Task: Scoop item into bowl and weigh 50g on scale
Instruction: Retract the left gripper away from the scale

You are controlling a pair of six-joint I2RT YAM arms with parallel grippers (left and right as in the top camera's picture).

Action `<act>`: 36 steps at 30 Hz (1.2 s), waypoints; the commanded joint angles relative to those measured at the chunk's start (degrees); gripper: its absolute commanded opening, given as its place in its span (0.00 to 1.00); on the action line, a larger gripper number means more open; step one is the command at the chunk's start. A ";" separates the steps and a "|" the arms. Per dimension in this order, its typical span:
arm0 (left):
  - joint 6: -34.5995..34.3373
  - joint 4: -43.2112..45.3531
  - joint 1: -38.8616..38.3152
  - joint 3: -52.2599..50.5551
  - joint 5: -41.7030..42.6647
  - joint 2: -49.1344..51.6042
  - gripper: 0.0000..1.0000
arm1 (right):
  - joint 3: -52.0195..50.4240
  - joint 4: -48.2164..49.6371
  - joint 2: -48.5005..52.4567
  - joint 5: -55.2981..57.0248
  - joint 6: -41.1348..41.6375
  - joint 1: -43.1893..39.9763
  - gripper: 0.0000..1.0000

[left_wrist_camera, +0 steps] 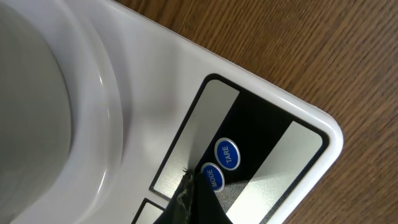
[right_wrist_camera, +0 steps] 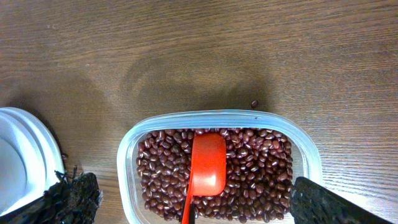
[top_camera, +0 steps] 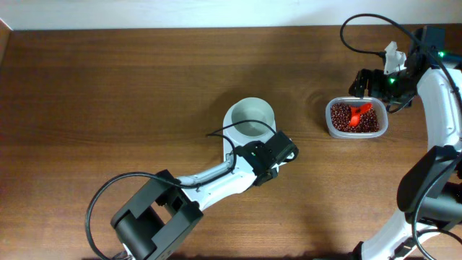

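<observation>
Just under the closed left gripper [left_wrist_camera: 189,200] sat the MODE button [left_wrist_camera: 213,177] of the scale [left_wrist_camera: 261,93], the bowl [left_wrist_camera: 37,112] beside it; pressing it instead of the TARE button [left_wrist_camera: 227,154] could spoil the reading. Below the wide-open right gripper [right_wrist_camera: 202,200], the scoop [right_wrist_camera: 208,162] lay among the beans [right_wrist_camera: 261,174].

Plenty of bare wood across the left and back of the table [top_camera: 108,87], an easy way through. The middle is crowded: the bowl [top_camera: 250,118] stands on the scale [left_wrist_camera: 155,74], and the left arm [top_camera: 216,177] slants in from the near-left corner. The left gripper [left_wrist_camera: 191,193] is pinched closed, down on the button panel [left_wrist_camera: 261,149], so the near side is blocked. A clear lane of wood runs between bowl and tub [top_camera: 328,121]. The right gripper [right_wrist_camera: 194,208] hangs over the tub, jaws wide, straddling its length. The scoop [right_wrist_camera: 208,163] lies mid-beans [right_wrist_camera: 261,168]. One stray bean [right_wrist_camera: 254,103] sits just past the far rim.
</observation>
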 commanded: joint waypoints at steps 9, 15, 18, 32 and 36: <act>-0.44 -3.85 1.42 2.69 7.76 -7.32 0.00 | 0.96 -0.02 0.04 0.31 0.22 0.22 0.99; -3.96 -7.32 1.44 4.09 11.15 -12.28 0.00 | 0.96 -0.02 0.04 0.31 0.22 0.22 0.99; -10.54 -10.03 6.88 9.99 11.26 -18.51 0.00 | 0.96 -0.02 0.04 0.31 0.22 0.22 0.99; -32.61 -15.69 44.15 16.06 15.06 -17.55 0.00 | 0.96 -0.02 0.04 0.31 0.22 0.22 0.99; -32.59 -24.11 45.48 16.06 15.04 -10.27 0.04 | 0.96 -0.02 0.04 0.31 0.22 0.22 0.99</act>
